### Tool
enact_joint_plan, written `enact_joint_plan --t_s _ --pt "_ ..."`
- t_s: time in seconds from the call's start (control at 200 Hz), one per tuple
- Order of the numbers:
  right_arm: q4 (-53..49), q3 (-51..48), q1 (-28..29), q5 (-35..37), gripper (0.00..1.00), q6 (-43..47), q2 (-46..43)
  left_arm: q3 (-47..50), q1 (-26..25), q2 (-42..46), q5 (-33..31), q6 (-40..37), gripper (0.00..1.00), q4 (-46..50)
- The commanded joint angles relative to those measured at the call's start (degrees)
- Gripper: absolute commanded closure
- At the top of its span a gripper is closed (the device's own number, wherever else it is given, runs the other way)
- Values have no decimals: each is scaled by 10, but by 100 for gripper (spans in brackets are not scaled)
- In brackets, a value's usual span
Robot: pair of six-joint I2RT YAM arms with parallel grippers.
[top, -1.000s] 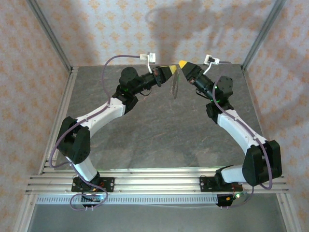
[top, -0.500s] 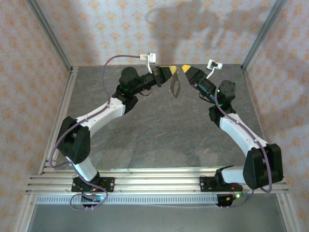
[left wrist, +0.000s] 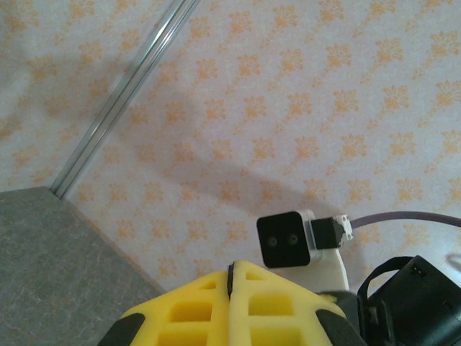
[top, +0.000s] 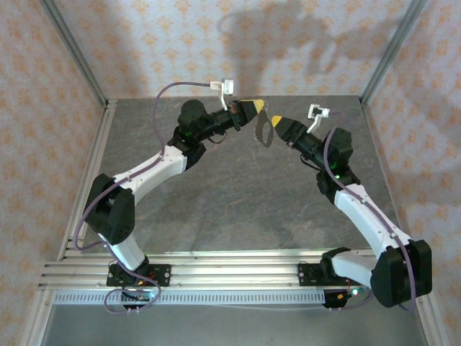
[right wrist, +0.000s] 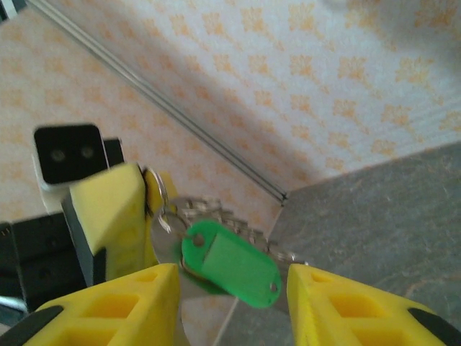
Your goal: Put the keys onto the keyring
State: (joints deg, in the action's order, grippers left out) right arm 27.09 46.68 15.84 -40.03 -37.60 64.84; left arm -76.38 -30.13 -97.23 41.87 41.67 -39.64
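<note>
Above the far part of the bench (top: 238, 205) the two arms meet tip to tip. The left pincer (top: 257, 107) is clenched, apparently on the keyring (right wrist: 160, 193), and the keys (top: 261, 130) hang below it in a jagged strand. The right pincer (top: 276, 120) is released. The strand and its green tag (right wrist: 232, 264) lie straight ahead of it, between its spread fingers.

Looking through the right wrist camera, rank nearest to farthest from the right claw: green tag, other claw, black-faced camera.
1. Green tag, between the right gripper's fingers.
2. Left gripper, to the left.
3. Left wrist camera, upper left, behind it.
</note>
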Motion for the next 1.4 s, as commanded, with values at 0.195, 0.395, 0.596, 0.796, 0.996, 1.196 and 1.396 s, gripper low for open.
enact_joint_plan --t_s 0.195,0.395,0.596,0.796,0.996,1.196,1.396 --pt "-62 13 29 23 56 84 -4 -24 -2 13 23 -13 100 -11" --pt "-63 35 33 25 56 91 11 -22 -3 15 25 -12 100 -12" --pt "-81 52 32 32 57 107 -10 -16 -3 19 30 -16 100 -9" --pt "-70 57 -6 30 58 71 -41 -14 -3 22 35 -22 100 -3" --pt "57 61 -28 -20 60 -52 6 -18 -3 16 51 -15 100 -5" --pt "141 73 -28 -57 62 -116 55 -18 -3 18 60 -16 100 -1" --pt "186 75 -29 -83 65 -144 76 -19 -3 18 62 -16 100 -1"
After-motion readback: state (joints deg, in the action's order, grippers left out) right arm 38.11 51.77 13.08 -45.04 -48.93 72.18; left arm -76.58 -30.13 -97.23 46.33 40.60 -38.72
